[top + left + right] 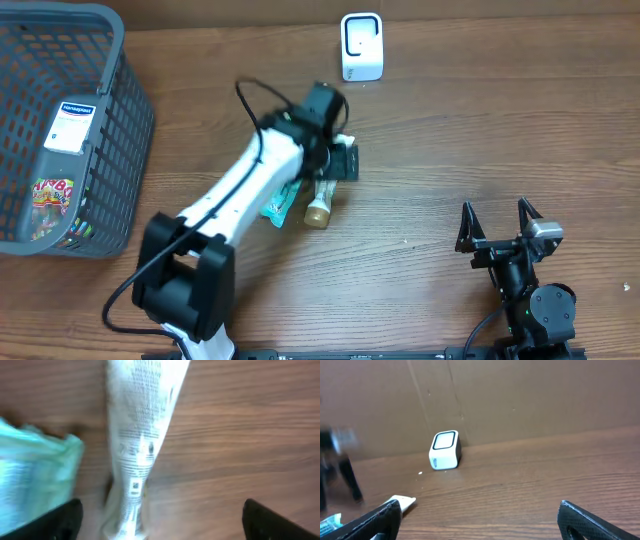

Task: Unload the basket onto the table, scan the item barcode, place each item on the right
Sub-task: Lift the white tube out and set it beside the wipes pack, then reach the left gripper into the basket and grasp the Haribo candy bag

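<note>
A white tube with a tan cap (322, 200) lies on the wooden table beside a teal packet (280, 203). My left gripper (335, 160) hovers right over the tube. In the left wrist view the printed tube (137, 445) runs down between the wide-apart jaws of the left gripper (160, 522), touching neither finger, with the teal packet (35, 480) to its left. The white barcode scanner (361, 47) stands at the back of the table. My right gripper (497, 222) rests open and empty at the front right, facing the scanner (444, 450).
A grey wire basket (110, 130) holding several packaged items stands at the far left. A brown cardboard wall (520, 395) rises behind the scanner. The left arm's white body reaches diagonally from the front left to the table's middle.
</note>
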Motion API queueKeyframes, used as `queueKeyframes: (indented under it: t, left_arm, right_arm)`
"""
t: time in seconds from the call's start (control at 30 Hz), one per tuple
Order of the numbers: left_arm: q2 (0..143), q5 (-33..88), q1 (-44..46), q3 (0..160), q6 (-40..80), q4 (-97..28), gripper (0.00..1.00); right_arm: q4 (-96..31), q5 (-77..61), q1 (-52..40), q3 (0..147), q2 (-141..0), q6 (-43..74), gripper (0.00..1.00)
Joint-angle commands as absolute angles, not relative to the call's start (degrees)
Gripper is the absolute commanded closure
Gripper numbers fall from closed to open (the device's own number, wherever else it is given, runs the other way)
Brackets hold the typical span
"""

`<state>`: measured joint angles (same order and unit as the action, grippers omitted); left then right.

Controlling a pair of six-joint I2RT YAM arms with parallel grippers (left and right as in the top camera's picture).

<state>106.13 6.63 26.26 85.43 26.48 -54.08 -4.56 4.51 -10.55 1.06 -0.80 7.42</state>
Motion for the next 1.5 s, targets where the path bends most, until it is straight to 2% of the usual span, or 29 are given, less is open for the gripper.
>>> queueKeyframes:
  t: [0.0,0.23,0.47,0.67,0.97,1.3,1.47]
  left_arm:
    - [104.0,3.0,20.4,107.7,20.2,-62.3,0.11]
    - [104.0,-3.7,8.6,136.6,13.8,-72.0,0.02]
    - [104.2,-8.9,-8.1,143.0,11.1,-73.7,0.00]
    - [105.8,-9.4,-21.2,140.7,12.0,-77.8,0.00]
    - [108.9,-11.1,-32.4,128.9,12.9,-82.1,0.03]
    - [109.0,-8.3,-39.8,104.0,14.3,-68.9,0.02]
    - [109.0,-8.0,-41.4,92.9,9.1,-58.6,0.01]
  right_arm:
    - [-4.3,4.9,-10.8,0.5,-0.3,7.2,0.00]
    - [-4.3,4.9,-10.8,0.5,-0.3,7.2,0.00]
    - [-4.3,4.9,-10.8,0.5,-0.3,7.2,0.00]
    - [-4.3,4.9,-10.8,0.5,-0.3,7.2,0.00]
    - [-4.3,4.9,-10.8,0.5,-0.3,7.2,0.00]
    - [-4.3,4.9,-10.8,0.5,-0.3,7.2,0.00]
    - [-4.3,4.9,-10.8,0.5,-0.3,7.2,0.00]
